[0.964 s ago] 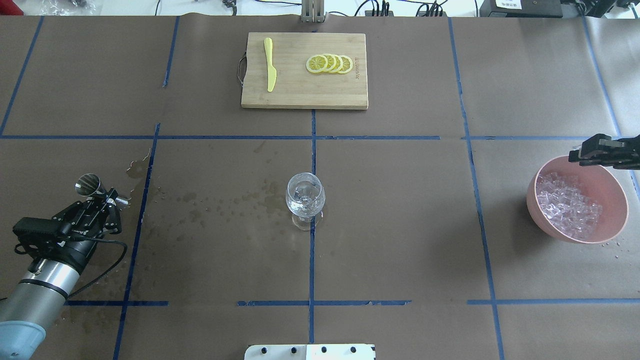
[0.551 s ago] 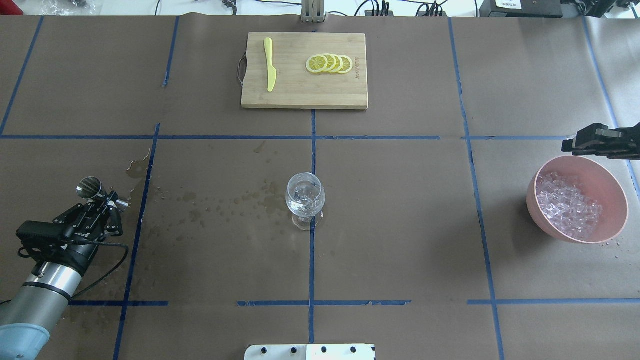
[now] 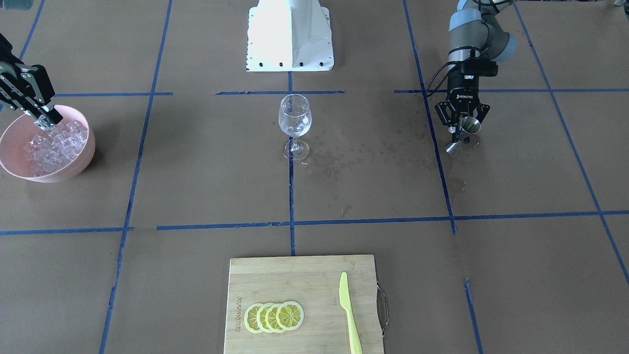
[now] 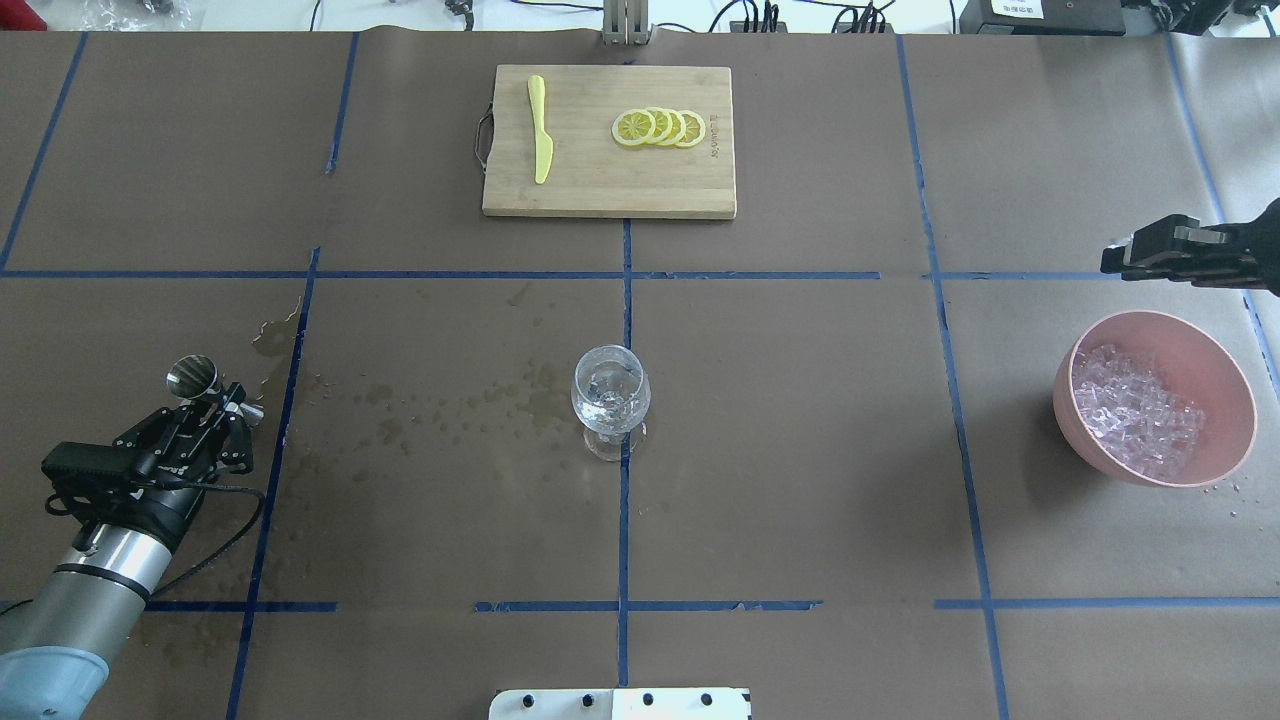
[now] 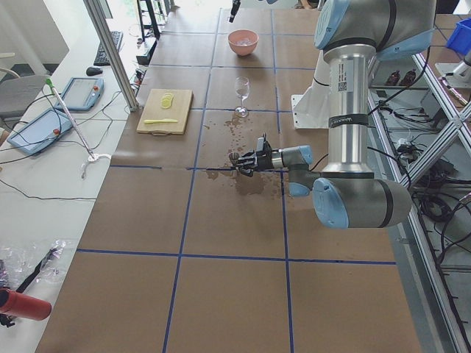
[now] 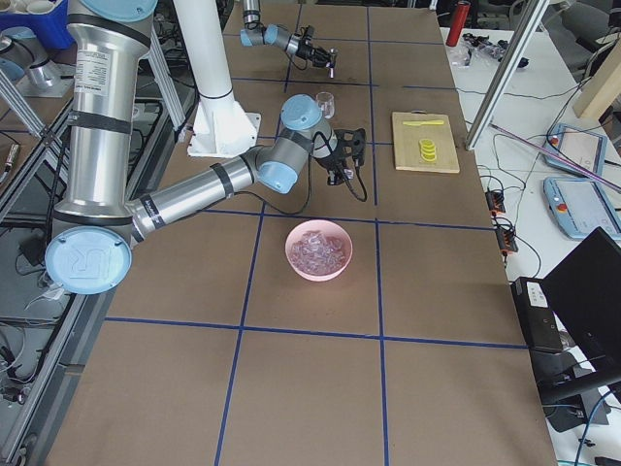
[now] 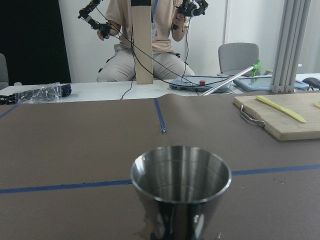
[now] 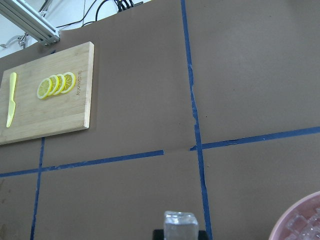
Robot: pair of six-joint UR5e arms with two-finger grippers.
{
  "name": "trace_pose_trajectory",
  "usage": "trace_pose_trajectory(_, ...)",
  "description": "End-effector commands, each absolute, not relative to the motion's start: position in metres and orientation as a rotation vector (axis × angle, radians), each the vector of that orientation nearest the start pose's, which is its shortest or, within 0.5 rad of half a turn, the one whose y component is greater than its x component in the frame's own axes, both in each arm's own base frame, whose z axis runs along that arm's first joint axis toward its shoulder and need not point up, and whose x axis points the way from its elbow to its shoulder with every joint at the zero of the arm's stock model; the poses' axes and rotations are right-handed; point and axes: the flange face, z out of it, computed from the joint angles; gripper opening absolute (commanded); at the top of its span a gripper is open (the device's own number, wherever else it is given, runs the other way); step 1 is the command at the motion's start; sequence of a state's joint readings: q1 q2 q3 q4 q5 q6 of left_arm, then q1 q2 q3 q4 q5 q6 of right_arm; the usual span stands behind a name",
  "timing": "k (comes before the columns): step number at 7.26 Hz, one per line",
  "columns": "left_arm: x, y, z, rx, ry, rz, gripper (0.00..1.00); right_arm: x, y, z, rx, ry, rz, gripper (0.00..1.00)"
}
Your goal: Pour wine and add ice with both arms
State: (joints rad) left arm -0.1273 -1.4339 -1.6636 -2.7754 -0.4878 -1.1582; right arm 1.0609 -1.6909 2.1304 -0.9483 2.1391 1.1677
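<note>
On the left, the left gripper [image 4: 218, 408] squeezes a metal cup [image 4: 194, 376]. If the cup tips more, anything left inside could spill and add to the wet spots [image 4: 450, 412] on the table [image 4: 800, 450]. The cup's long side runs nearly up and down. Its open mouth is on top, tipped a little away from the wine glass [image 4: 610, 388].

The glass stands alone in the middle on a thin stem. A gripper that comes in too low could bump it over.

On the right, most of the ice [image 4: 1135, 412] sits heaped in the pink bowl [image 4: 1062, 392]. The right gripper [image 3: 45, 121] is lifted up near the bowl and pinches one ice cube [image 8: 180, 226] between its fingertips. The cube looks small and slippery, so it may slide out on the way to the glass. Dropped from high up, it could splash or miss. The cube is blocky, so it has no long side and points nowhere.
</note>
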Motion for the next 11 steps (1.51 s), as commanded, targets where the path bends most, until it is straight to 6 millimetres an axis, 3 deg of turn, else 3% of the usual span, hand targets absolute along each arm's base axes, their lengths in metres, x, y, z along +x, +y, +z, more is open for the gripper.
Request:
trace_pose_trajectory(1, 0.387, -0.273, 0.526, 1.182, 0.743, -0.392, 0.43, -0.143, -0.419, 0.355, 0.336, -1.133, 0.270, 0.00)
trace_pose_trajectory(3, 0.387, -0.273, 0.526, 1.181, 0.745, -0.392, 0.43, -0.145, -0.424, 0.345, 0.356, -1.144, 0.264, 0.00)
trace_pose_trajectory(5, 0.386, -0.273, 0.524, 1.179, 0.753, -0.395, 1.00, -0.149, -0.430, 0.332, 0.369, -1.162, 0.253, 0.00)
trace_pose_trajectory(7, 0.386, -0.273, 0.522, 1.172, 0.759, -0.388, 1.00, -0.155, -0.436, 0.320, 0.382, -1.177, 0.242, 0.00)
trace_pose_trajectory(9, 0.387, -0.269, 0.529, 1.094, 0.796, -0.324, 1.00, -0.174, -0.444, 0.290, 0.357, -1.240, 0.271, 0.00)
trace_pose_trajectory(11, 0.379, -0.263, 0.529, 1.016, 0.837, -0.264, 1.00, -0.183, -0.443, 0.279, 0.353, -1.259, 0.261, 0.00)
